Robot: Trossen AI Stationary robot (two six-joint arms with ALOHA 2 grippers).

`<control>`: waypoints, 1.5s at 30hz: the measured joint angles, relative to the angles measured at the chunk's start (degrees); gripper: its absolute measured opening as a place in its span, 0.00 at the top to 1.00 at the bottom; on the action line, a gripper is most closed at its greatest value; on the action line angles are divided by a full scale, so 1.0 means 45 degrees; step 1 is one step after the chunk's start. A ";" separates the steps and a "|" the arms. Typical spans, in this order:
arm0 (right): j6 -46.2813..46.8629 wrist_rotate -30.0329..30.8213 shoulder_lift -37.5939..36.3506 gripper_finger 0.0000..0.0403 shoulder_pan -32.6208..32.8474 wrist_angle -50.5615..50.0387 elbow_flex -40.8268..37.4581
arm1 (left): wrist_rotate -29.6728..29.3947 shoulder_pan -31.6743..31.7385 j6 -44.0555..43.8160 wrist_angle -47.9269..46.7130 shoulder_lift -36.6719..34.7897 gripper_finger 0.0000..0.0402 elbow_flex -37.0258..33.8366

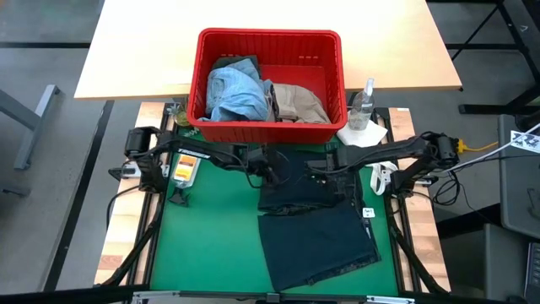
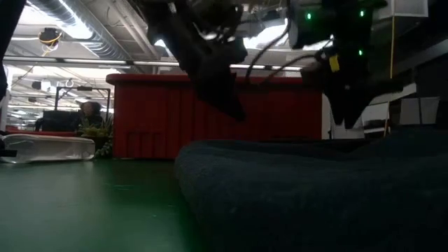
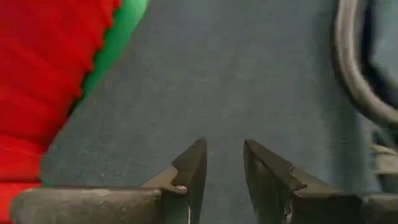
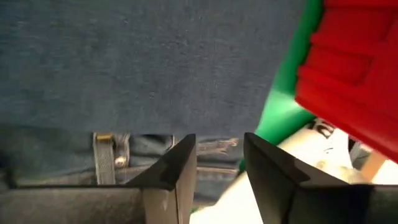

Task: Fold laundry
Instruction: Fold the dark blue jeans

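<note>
Dark navy jeans point(image 1: 316, 232) spread flat on the green mat point(image 1: 202, 245) of the table, lower part toward the near edge, upper part lying just in front of the red basket point(image 1: 270, 42). Left end effector point(image 1: 268, 176) poised over the jeans' upper left corner, close beside the basket's front wall; in the left wrist view, two dark fingers point(image 3: 189, 171) parted by a narrow gap, nothing between them, blue denim filling the space beyond, with red basket wall and a strip of green mat to one side. Right end effector point(image 1: 325, 179) over the upper right part of the same garment; in the right wrist view, fingers point(image 4: 177, 165) likewise slightly apart and empty, above a waistband with a belt loop and a metal rivet point(image 4: 118, 162). Both hang near each other, above the cloth; contact with the fabric hard to judge. Inside the basket: light blue denim point(image 1: 236, 91) on the left, beige piece point(image 1: 299, 103) on the right, a darker piece point(image 1: 226, 63) tucked behind. Clear bottle point(image 1: 364, 105) and white cloth point(image 1: 363, 133) just right of the basket's front corner. From the low view, jeans point(image 2: 315, 189) as a dark mound in the foreground, both arms dropping in from above.
</note>
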 joint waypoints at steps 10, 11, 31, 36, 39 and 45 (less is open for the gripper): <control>0.0053 -0.2547 -0.0005 0.67 0.2632 -0.1135 0.1821 | 0.0031 -0.0698 0.0368 -0.0346 -0.0378 0.75 0.0000; 0.0203 -0.2822 -0.0005 0.67 0.2945 -0.1116 0.1875 | 0.0042 -0.0772 0.0486 -0.0325 -0.0378 0.75 0.0000; 0.3443 -0.5580 0.0015 0.45 0.5641 0.0184 0.1814 | -0.0049 -0.1702 0.1009 -0.0315 -0.0378 0.46 0.0000; 0.4251 -0.7112 0.0015 0.31 0.6201 0.0220 0.1812 | -0.0049 -0.1717 0.0951 -0.0315 -0.0378 0.41 0.0000; 0.5023 -0.7236 0.0015 0.27 0.7083 0.0384 0.1812 | -0.0049 -0.1722 0.0914 -0.0314 -0.0378 0.41 0.0000; 0.6797 -0.6754 0.0015 0.26 0.9191 0.1555 0.1812 | -0.0049 -0.1722 0.0909 -0.0310 -0.0373 0.43 0.0000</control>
